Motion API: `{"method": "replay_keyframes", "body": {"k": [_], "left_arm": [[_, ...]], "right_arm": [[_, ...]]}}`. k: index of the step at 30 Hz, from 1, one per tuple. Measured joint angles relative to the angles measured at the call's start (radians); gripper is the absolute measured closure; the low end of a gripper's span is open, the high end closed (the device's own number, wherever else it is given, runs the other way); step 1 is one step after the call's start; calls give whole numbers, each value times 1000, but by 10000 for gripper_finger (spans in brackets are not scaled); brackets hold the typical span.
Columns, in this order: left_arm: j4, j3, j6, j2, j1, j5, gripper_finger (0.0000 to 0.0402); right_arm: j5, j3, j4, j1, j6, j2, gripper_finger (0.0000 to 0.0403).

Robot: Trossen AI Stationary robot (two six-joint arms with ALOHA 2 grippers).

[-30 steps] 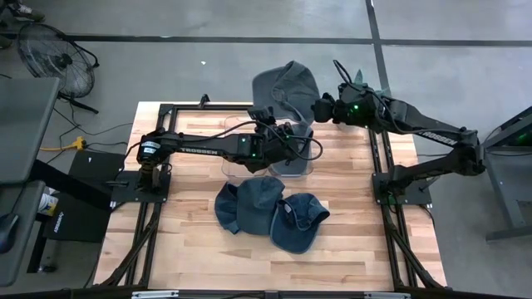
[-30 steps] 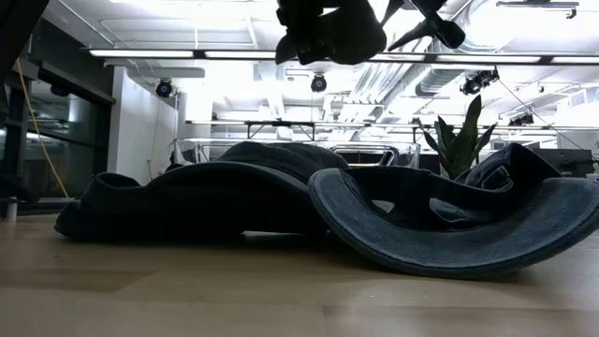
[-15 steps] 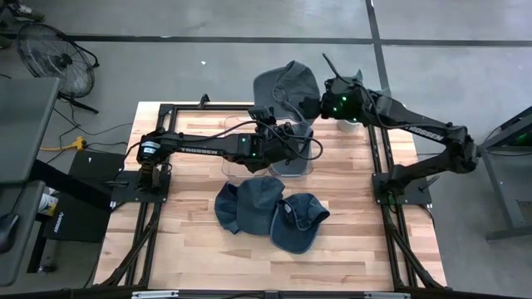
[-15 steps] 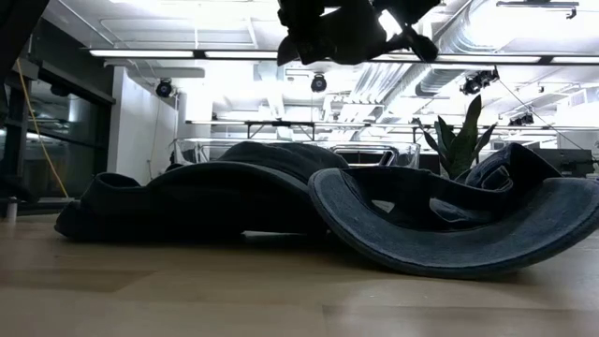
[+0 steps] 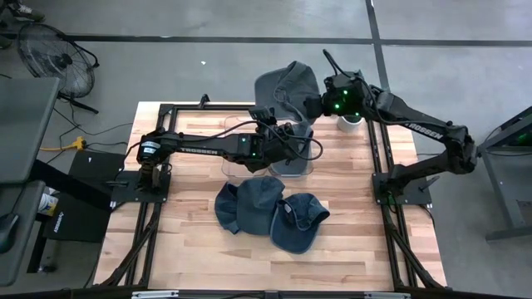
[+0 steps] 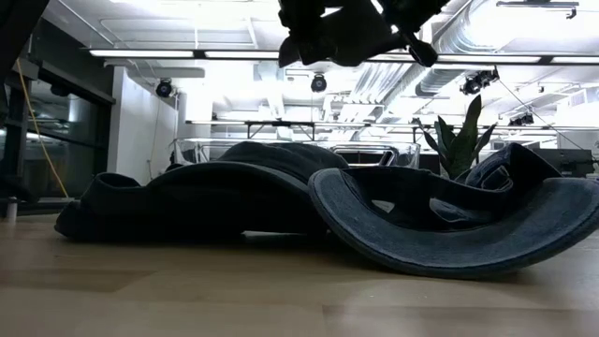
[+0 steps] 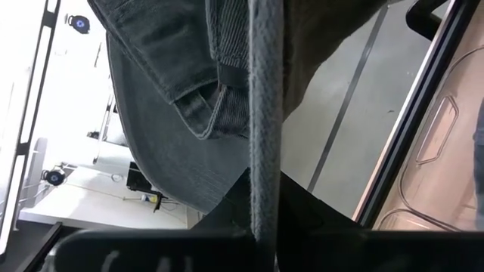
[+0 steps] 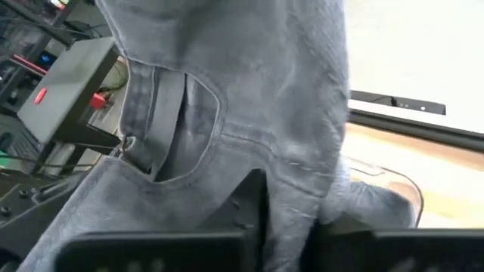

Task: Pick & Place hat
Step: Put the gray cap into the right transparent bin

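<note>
High view: you see the table (image 5: 199, 249) at frame centre. A lifted hat (image 5: 287, 87) sits at upper centre, over the table's far edge, with the left hand (image 5: 278, 124) just below it and the right hand (image 5: 314, 106) at its right side, both gripping it. Directly below the left hand stands a clear container (image 5: 293, 158). Lower centre, two hats (image 5: 270, 212) lie overlapping on the table. A fan (image 5: 46, 54) stands on the floor at upper left.
</note>
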Motion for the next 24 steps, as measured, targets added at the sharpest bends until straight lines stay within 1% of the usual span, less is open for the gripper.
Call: {"method": "replay_keyframes", "body": {"k": [1, 3, 5, 11, 16, 19, 24], "left_arm": [[0, 0, 0, 0, 0, 1, 386], [0, 0, 0, 0, 0, 5, 381], [0, 0, 0, 0, 0, 6, 378], [0, 0, 8, 0, 0, 11, 375], [-1, 0, 46, 0, 0, 97, 365], [0, 0, 42, 0, 0, 116, 337], [0, 0, 24, 0, 0, 90, 255]], "right_arm": [[-3, 0, 1, -2, -9, 0, 394], [-18, 0, 2, -10, -10, 0, 389], [-27, 0, 3, -14, -17, 0, 395], [-28, 0, 3, -14, -47, 0, 400], [-26, 0, 2, -14, -57, 0, 401], [-21, 0, 2, -15, -68, 0, 402], [-16, 0, 2, -26, -78, 0, 402]]}}
